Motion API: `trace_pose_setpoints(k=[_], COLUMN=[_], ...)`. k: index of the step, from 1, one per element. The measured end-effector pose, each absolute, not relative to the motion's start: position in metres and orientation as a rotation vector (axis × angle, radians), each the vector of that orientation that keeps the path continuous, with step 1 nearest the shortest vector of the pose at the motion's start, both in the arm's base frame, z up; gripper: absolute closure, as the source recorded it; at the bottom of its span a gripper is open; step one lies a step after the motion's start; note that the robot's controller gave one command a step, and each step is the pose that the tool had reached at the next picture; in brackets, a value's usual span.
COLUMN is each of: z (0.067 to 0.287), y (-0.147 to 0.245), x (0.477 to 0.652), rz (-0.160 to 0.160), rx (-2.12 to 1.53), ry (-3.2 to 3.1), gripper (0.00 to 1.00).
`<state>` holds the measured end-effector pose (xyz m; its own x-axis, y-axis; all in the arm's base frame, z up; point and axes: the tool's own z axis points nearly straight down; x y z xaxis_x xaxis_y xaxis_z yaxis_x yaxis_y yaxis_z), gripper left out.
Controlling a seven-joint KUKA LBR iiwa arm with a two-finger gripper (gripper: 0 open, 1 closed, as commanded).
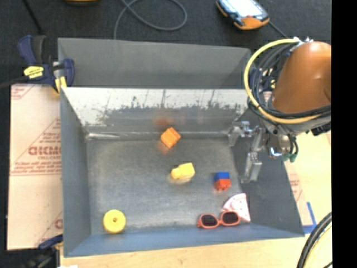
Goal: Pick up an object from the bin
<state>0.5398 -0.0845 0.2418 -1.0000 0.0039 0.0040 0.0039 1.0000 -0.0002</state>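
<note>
My gripper (244,154) hangs over the right side of the bin, close to the right wall, open with nothing between its fingers. Just to its lower left a small blue block with a red underside (222,181) lies on the bin floor. A white triangular piece with pink dots (238,206) sits below the gripper near the front right corner. Beside that piece lie red toy sunglasses (217,220). Further left, a yellow block (182,172) lies near the middle of the floor.
An orange cube (170,137) rests near the back wall, and a yellow disc with a hole (114,221) lies in the front left corner. The arm's orange cover and cables overhang the bin's right rim.
</note>
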Motion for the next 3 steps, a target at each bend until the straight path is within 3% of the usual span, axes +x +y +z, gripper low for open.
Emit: trace_pose_setpoints(k=[1, 2, 3], z=[0.246, 0.177, 0.160], y=[-0.084, -0.055, -0.013], x=[0.541, 0.536, 0.576], rz=[0.002, 0.003, 0.001], rx=[-0.002, 0.135, 0.437], ry=[-3.146, -3.146, -3.117], gripper=[0.00, 0.00, 0.00])
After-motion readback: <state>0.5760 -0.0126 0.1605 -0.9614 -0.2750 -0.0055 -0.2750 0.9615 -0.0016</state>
